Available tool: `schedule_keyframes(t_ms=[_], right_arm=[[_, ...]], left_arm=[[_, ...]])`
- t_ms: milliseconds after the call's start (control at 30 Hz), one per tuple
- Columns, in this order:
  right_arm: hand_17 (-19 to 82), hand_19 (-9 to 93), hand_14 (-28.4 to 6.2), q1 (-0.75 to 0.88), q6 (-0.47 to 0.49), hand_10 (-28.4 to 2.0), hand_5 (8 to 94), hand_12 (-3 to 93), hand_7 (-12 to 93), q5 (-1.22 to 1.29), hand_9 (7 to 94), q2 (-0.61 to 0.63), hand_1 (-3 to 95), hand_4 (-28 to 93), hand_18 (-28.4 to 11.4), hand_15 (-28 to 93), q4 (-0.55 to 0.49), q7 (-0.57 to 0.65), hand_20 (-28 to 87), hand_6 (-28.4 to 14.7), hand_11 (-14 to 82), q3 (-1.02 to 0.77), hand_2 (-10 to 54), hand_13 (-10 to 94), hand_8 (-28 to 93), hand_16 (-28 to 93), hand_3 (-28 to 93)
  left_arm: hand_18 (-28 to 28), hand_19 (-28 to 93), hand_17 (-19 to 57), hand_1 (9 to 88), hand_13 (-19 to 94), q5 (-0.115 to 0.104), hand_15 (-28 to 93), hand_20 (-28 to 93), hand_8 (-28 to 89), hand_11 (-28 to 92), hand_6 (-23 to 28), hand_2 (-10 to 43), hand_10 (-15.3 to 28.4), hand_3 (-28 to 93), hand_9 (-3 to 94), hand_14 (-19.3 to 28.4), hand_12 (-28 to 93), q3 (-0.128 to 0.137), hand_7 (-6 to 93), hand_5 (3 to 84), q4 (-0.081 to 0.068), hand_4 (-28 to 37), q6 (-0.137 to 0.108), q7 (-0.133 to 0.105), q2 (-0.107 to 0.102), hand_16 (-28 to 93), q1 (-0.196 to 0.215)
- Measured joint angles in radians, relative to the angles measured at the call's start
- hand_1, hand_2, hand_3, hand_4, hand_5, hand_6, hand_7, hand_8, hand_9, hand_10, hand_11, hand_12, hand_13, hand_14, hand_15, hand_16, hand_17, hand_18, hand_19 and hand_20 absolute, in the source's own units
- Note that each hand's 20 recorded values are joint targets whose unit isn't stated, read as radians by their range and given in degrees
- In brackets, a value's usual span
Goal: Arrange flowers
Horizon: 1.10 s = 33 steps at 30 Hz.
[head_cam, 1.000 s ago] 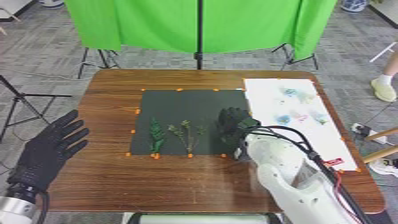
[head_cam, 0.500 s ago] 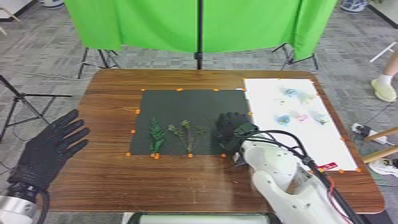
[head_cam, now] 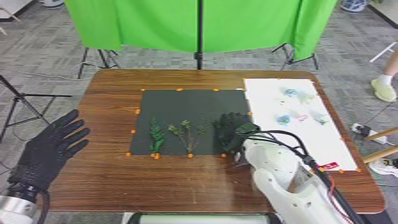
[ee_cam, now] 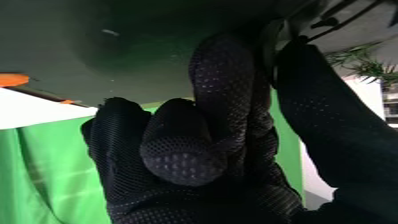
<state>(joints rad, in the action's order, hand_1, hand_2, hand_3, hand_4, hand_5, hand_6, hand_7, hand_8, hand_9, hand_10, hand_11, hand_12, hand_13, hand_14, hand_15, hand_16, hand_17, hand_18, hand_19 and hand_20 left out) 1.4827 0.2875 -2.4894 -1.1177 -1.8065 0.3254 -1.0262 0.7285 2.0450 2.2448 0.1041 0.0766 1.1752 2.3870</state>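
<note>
A dark board (head_cam: 191,102) lies on the table, carrying a leafy green sprig (head_cam: 156,136) at its left and thin branching stems (head_cam: 188,136) near its middle. My right hand (head_cam: 234,131) is low over the board's right part, to the right of those stems. In the right wrist view the right hand (ee_cam: 226,100) has its thumb and a finger pinching a thin dark green leaf or stem (ee_cam: 272,46); its other fingers are curled. My left hand (head_cam: 51,145) is held off the table's left edge, fingers straight.
A white sheet (head_cam: 275,100) with small, pale flower pieces (head_cam: 300,118) lies at the right. Orange tape (head_cam: 179,89) marks the board's edges. A small red label (head_cam: 329,166) is near the right forearm. Green cloth (head_cam: 151,25) hangs behind the table.
My right hand has shifted slightly and its forearm has swung a little lower over the past second. The left hand and the stems on the board have not moved.
</note>
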Motion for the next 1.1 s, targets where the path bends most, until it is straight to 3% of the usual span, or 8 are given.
schedule_keyframes(t_ms=[267,467,767,867,967,1100], right_arm=[[55,93,-2.4,-0.001,-0.001,-7.0,66.2,29.5,73,0.054,93.0,-0.017,29.0,-25,-20.1,73,0.0,0.045,63,-5.4,41.1,0.002,-8.8,87,-2,33,87],[55,93,-2.7,-0.001,-0.002,-7.4,66.8,29.8,77,0.058,92.3,-0.022,24.1,-24,-20.2,73,-0.002,0.058,64,-5.3,40.9,-0.002,-8.0,86,-26,34,86],[54,93,-2.9,-0.003,0.002,-7.8,66.6,29.7,77,0.082,92.1,-0.023,17.9,-27,-20.3,73,-0.037,0.066,64,-5.7,40.8,-0.043,-8.1,86,-27,33,80],[51,93,-4.4,-0.005,0.004,-9.4,63.3,31.3,75,0.095,86.9,-0.022,17.1,-27,-20.5,74,-0.059,0.072,64,-6.8,43.9,-0.059,-6.9,82,-27,34,80],[42,93,-6.8,-0.008,-0.006,-11.7,57.2,31.0,61,0.099,74.4,-0.018,20.2,-27,-20.6,76,-0.077,0.078,57,-6.7,50.0,-0.077,-7.1,74,-28,32,81],[35,92,-8.9,-0.01,-0.075,-12.3,53.7,26.2,31,0.09,61.0,0.004,25.6,-28,-19.2,75,-0.078,0.081,46,-5.7,46.9,-0.116,-8.7,61,-20,27,86]], left_arm=[[18.2,40,-12.0,25.4,13,0.0,32,7,-12,21,1.7,-1.0,9.5,69,19.2,11.7,16,-0.001,20.8,24.9,0.0,-28.3,0.0,0.001,0.0,0,0.0],[18.2,40,-12.0,25.4,13,0.0,32,7,-12,21,1.8,-1.0,9.5,69,19.2,11.8,16,-0.001,20.8,24.9,0.0,-28.2,0.0,0.001,0.0,0,-0.001],[18.2,40,-12.0,25.3,13,0.0,32,7,-12,21,1.8,-1.1,9.4,70,19.2,11.8,16,0.0,20.8,24.9,0.0,-28.3,0.0,0.0,0.0,0,0.0],[18.2,40,-12.0,25.3,13,0.0,32,7,-12,21,1.8,-1.1,9.5,70,19.1,11.8,16,0.0,20.8,24.9,0.0,-28.3,0.0,0.0,0.0,0,0.001],[18.2,40,-12.0,25.3,13,0.0,32,7,-12,21,1.8,-1.1,9.5,70,19.2,11.8,16,0.0,20.8,25.0,0.0,-28.3,0.0,0.0,0.0,0,0.001],[18.1,40,-12.0,25.3,13,0.0,32,7,-12,21,1.8,-0.9,9.5,69,19.2,11.8,16,0.0,20.8,25.0,0.0,-28.3,0.0,-0.001,0.0,0,0.001]])
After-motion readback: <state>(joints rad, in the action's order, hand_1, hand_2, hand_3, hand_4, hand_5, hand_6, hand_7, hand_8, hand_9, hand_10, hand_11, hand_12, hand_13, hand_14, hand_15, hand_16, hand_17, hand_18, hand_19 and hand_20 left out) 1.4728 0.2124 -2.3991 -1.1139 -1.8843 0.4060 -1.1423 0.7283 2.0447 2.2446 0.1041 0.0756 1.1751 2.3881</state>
